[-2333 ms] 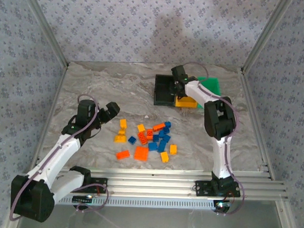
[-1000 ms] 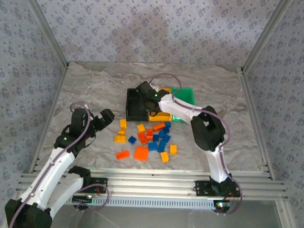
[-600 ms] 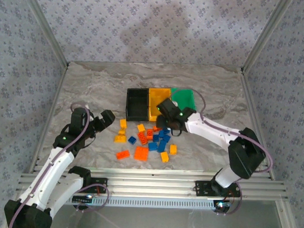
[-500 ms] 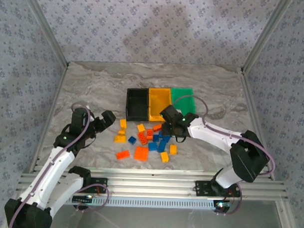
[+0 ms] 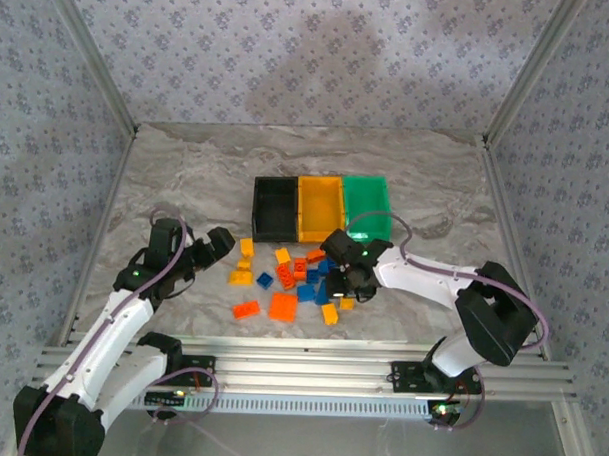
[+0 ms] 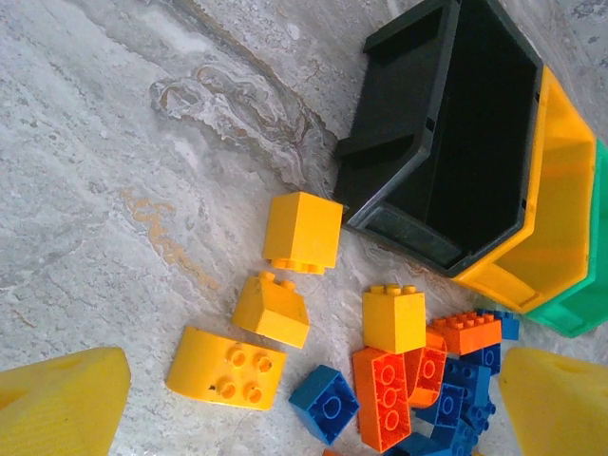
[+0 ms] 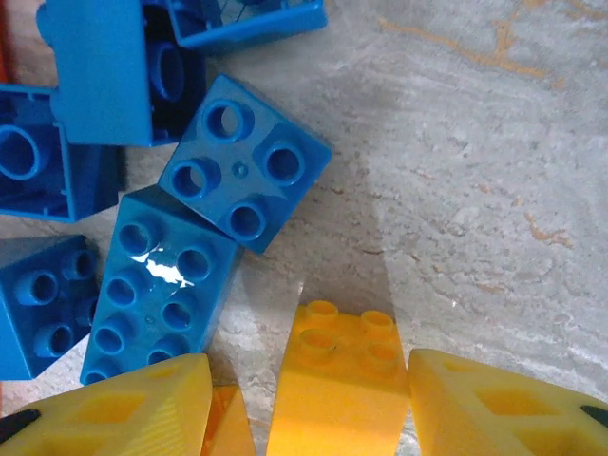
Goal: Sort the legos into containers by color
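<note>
**Step in hand (judged):** pick-up of a yellow-orange studded plastic brick [image 7: 337, 375] by the right fingers [image 7: 123, 408], for delivery to the yellow-orange open plastic bin [image 5: 320, 211].

**State of the fingers:** The right fingers stand partly open astride this brick and hold nothing as yet. The left fingers [image 6: 57, 399] are spread fully, empty, above the yellow bricks at the pile's left edge.

**Position of the brick:** It lies on the grey marbled desk [image 7: 475, 142] between the two tips, studs at its far end. It sits close against the tip on the right of the wrist view. On the other side a strip of desk and a sliver of another orange piece [image 7: 230, 418] separate it from the finger.

**Recommendations:**
- Centre the fingers over the brick before closing. Off-centre, they are likely to shove it sideways or trap the orange sliver with it.
- Grip low on the flat side walls, then lift straight up.
- Keep clear of the long blue studded brick [image 7: 157, 294] just beyond the left-hand tip and the square blue brick [image 7: 242, 180] touching it.

**Destination:** the middle bin of the joined row, between the black bin [image 5: 275, 209] and the green bin [image 5: 368, 202], near the pile's far side.
</note>
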Robot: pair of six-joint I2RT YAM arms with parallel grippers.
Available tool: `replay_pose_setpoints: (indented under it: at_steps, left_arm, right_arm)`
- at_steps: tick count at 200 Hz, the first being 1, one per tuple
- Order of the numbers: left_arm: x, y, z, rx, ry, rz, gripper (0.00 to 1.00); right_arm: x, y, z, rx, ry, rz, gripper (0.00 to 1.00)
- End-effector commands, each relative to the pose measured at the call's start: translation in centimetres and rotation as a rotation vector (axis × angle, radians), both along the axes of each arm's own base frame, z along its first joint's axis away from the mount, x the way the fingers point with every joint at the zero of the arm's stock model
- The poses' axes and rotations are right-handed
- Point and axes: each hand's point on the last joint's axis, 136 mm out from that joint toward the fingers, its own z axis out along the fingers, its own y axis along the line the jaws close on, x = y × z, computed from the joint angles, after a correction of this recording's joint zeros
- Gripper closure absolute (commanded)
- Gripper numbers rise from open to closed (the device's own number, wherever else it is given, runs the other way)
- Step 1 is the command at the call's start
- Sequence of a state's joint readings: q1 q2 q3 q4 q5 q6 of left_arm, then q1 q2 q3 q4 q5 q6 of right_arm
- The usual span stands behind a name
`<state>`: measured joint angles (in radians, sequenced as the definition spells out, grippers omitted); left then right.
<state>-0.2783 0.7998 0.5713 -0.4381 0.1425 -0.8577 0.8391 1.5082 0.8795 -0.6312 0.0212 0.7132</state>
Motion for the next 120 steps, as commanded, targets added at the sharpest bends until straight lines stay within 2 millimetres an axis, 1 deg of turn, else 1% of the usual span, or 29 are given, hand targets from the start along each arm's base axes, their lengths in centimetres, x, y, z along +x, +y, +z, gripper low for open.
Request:
replay_pose_setpoints:
  at_steps: [1,20,36,52,62,74,89,101,114,120]
  left_arm:
    - [0.0,-0.4,0.2,-0.010,-0.013,-0.017,0.01]
    - [0.0,-0.4,0.1,-0.011,-0.013,-0.017,0.01]
    - [0.0,-0.4,0.0,-0.011,-0.011,-0.017,0.00]
    - [0.0,-0.5,-0.1,-0.011,-0.007,-0.018,0.01]
    - [0.1,-0.5,-0.1,-0.012,-0.007,-0.019,0.01]
    - [0.1,-0.5,-0.1,-0.012,-0.003,-0.019,0.00]
    - [0.2,-0.6,-0.2,-0.016,-0.001,-0.019,0.01]
    - [0.3,-0.7,0.0,-0.020,-0.002,-0.020,0.01]
    - [0.4,-0.8,0.1,-0.023,-0.007,-0.022,0.01]
    - [0.5,-0.8,0.1,-0.025,-0.007,-0.022,0.00]
  right_arm:
    - [-1.8,-1.4,-1.4,-0.067,0.074,0.023,0.43]
    - [-2.4,-1.5,-1.8,-0.063,0.101,0.027,0.45]
    - [-2.6,-1.6,-2.0,-0.067,0.108,0.027,0.46]
    - [-2.5,-1.7,-2.2,-0.070,0.113,0.022,0.49]
    - [-2.5,-1.9,-2.2,-0.074,0.108,0.019,0.53]
    - [-2.3,-2.0,-2.0,-0.074,0.093,0.015,0.60]
    - [-1.7,-2.3,-1.1,-0.064,0.056,0.000,0.68]
    - [-1.1,-2.5,-0.2,-0.046,0.028,-0.018,0.71]
    - [0.4,-2.8,1.4,-0.017,-0.023,-0.036,0.73]
    - [1.4,-3.0,2.6,-0.004,-0.059,-0.046,0.74]
